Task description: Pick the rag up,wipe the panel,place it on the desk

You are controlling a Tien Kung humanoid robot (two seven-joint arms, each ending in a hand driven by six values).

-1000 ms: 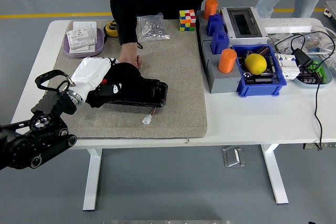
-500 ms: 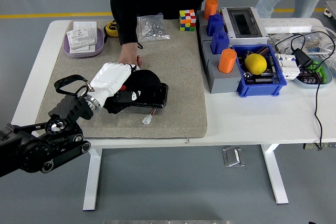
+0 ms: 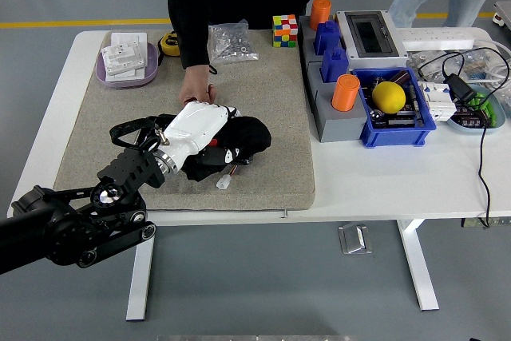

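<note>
Two orange cylinders (image 3: 321,11) (image 3: 346,93) — one yellow ball (image 3: 389,97), one colour cube (image 3: 285,30).

Black jointed left arm with round bolted joints, looped black cables, white-shelled hand (image 3: 196,125), person's black sleeve (image 3: 190,33)

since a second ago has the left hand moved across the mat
Yes. The left hand with the black rag has slid right along the panel, toward the grey block holder and away from the purple tray.
</note>
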